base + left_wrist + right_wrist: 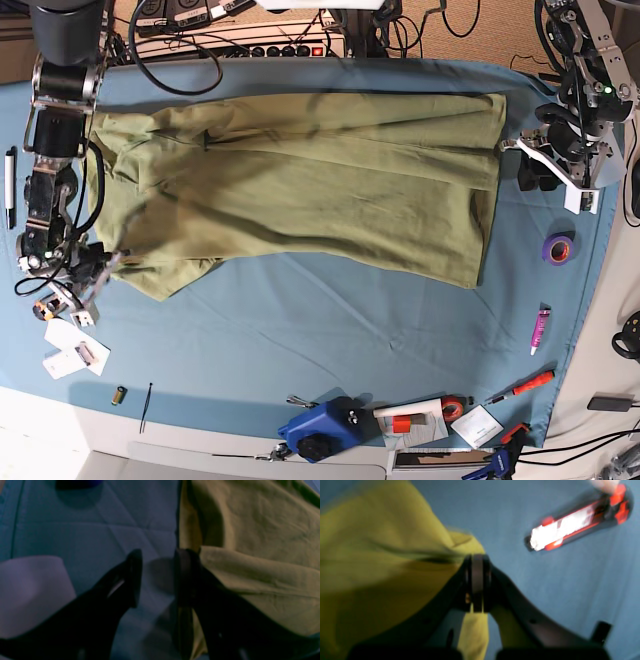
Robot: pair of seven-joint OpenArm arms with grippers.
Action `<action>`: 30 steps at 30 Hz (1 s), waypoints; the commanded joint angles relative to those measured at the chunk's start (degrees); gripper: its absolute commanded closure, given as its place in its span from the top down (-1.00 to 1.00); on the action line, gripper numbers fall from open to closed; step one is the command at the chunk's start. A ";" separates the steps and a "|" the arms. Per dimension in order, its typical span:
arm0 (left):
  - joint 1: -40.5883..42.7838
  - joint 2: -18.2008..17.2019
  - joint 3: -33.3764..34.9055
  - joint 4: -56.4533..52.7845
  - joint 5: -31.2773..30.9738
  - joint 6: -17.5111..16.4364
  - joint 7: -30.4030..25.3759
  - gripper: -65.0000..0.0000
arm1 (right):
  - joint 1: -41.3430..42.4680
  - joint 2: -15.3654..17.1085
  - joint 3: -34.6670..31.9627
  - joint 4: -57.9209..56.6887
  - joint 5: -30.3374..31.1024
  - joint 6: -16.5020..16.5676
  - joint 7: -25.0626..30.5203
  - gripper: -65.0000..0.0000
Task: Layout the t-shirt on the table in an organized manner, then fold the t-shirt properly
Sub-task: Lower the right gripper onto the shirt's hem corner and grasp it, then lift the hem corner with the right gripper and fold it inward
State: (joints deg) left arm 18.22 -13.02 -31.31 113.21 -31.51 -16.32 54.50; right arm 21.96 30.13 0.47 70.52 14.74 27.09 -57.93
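- The t-shirt (300, 185), plain olive-green, lies spread lengthwise along the far half of the blue tabletop (300, 330), creased, its near hem running slanted.
- The right claw (477, 580) is shut and empty above the shirt's edge near the tabletop's left edge.
- The left claw (156, 577) stands partly open, just beside the shirt's edge by the right edge, holding nothing.

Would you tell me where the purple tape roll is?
In the base view, the purple tape roll lies on the table near its right edge, just beyond the t-shirt.
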 commanded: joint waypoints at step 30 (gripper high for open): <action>-0.13 -0.46 -0.33 0.83 -0.63 -0.20 -2.03 -0.33 | 4.50 1.16 -1.01 -0.63 -7.76 6.54 6.93 -0.12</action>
State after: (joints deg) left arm 18.33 -12.91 -31.31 113.21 -31.48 -16.32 53.87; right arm 24.69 30.37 -0.75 68.77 6.39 33.71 -52.21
